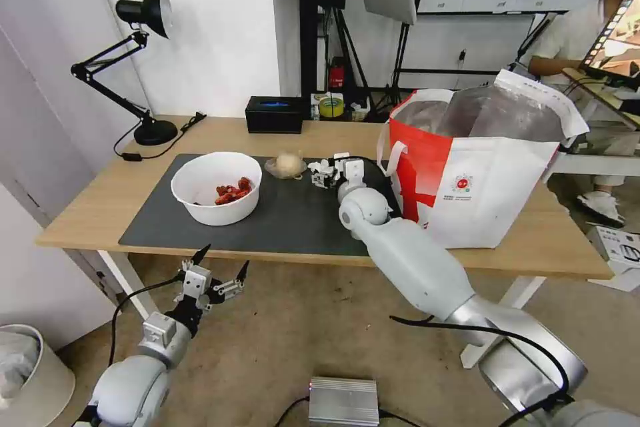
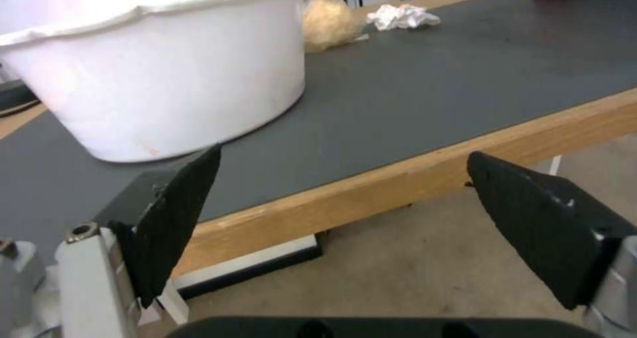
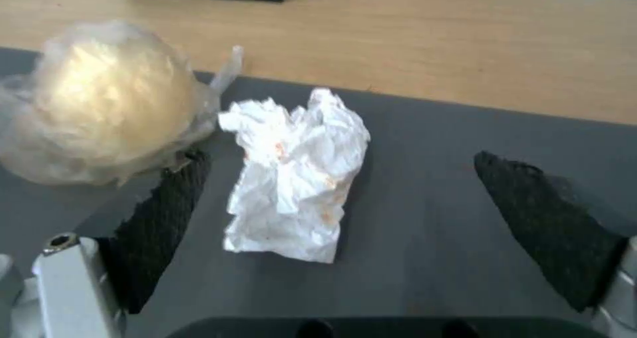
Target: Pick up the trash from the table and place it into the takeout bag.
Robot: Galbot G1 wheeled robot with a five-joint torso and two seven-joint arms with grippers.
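Note:
A crumpled white tissue (image 3: pixel 292 178) lies on the dark grey mat (image 3: pixel 425 258) between the spread fingers of my right gripper (image 3: pixel 342 159), which is open and low over it. Beside it sits a beige ball in clear wrap (image 3: pixel 99 104), close to one fingertip (image 3: pixel 176 188). In the head view the right gripper (image 1: pixel 325 177) is mid-table, left of the red-and-white takeout bag (image 1: pixel 480 173). The white bowl (image 1: pixel 217 187) with red scraps stands on the mat's left. My left gripper (image 1: pixel 225 258) is open just in front of the table's front edge (image 2: pixel 371 188), holding nothing.
A black rectangular box (image 1: pixel 274 113) and a black desk lamp (image 1: pixel 143 67) stand along the table's back. The bag takes up the right end of the table (image 1: pixel 100 200). On the floor lie a silver box (image 1: pixel 343 400) and a white bin (image 1: pixel 27 373).

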